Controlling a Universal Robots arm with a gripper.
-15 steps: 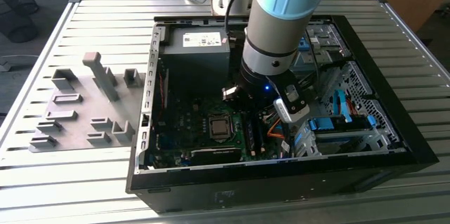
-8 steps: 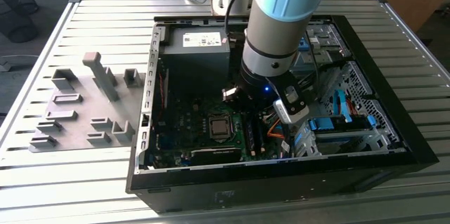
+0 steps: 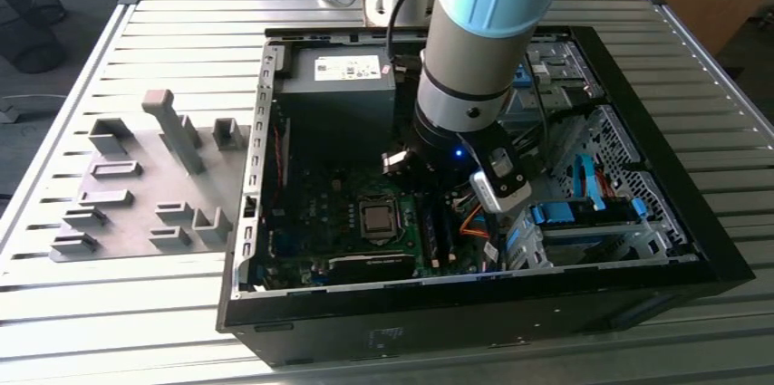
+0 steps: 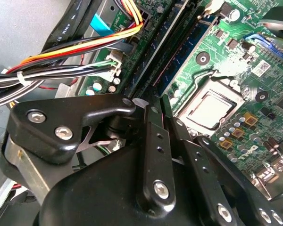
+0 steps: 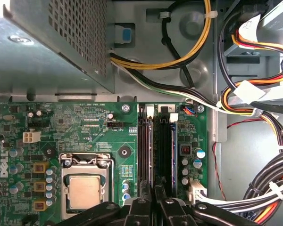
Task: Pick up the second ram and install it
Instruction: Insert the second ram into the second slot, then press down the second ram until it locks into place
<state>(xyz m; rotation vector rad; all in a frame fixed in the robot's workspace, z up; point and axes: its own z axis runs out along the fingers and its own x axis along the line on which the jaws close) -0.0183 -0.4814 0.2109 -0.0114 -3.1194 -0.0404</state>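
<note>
The second ram (image 5: 171, 141) is a blue-edged stick with dark chips. It stands in a memory slot on the green motherboard (image 5: 85, 122), to the side of the CPU socket (image 5: 85, 190). In the second wrist view the ram (image 4: 191, 52) runs away from the fingertips along the slots. My gripper (image 5: 155, 192) hangs just above the near end of the two slots, its black fingers (image 4: 153, 141) nearly closed, most likely on the top edge of the ram. In the exterior view the gripper (image 3: 430, 187) is down inside the open computer case (image 3: 484, 290), over the slots.
The grey power supply (image 3: 339, 72) fills the case's far end. Cable bundles (image 5: 254, 103) run close beside the slots. Drive cages with blue parts (image 3: 575, 217) stand at the exterior view's right. A grey plate with holder blocks (image 3: 133, 186) lies outside the case, at its left.
</note>
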